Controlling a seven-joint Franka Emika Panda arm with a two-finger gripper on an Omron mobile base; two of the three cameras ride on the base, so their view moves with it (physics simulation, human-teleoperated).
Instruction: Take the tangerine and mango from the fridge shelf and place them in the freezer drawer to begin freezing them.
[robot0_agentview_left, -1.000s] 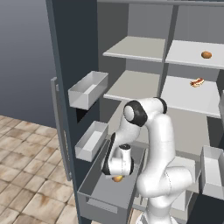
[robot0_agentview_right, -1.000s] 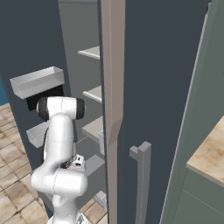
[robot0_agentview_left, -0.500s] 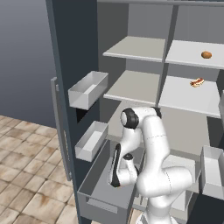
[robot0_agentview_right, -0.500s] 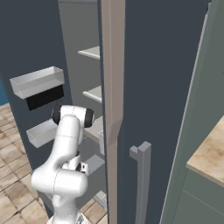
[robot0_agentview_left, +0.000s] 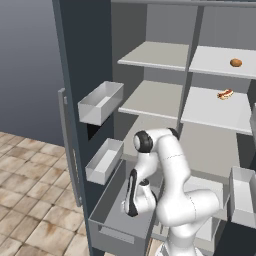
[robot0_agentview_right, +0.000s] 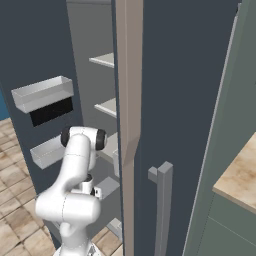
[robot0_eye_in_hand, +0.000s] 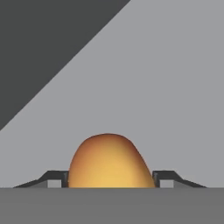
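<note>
Down inside freezer drawer (robot0_agentview_left: 107, 210), hand (robot0_eye_in_hand: 108, 183) with mango (robot0_eye_in_hand: 108, 161) between 2 fingertips (robot0_eye_in_hand: 54, 180). Cannot tell whether gripped. Tangerine (robot0_agentview_left: 236, 63) on shelf at 2 o'clock.

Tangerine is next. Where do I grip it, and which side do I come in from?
Grip the tangerine across its widest middle. It is a plain round ball, so any horizontal jaw line should do. Come in level from the open front of the fridge, low over the upper right shelf it rests on. It sits alone there; the hot dog lies one shelf lower, out of the way.
</note>
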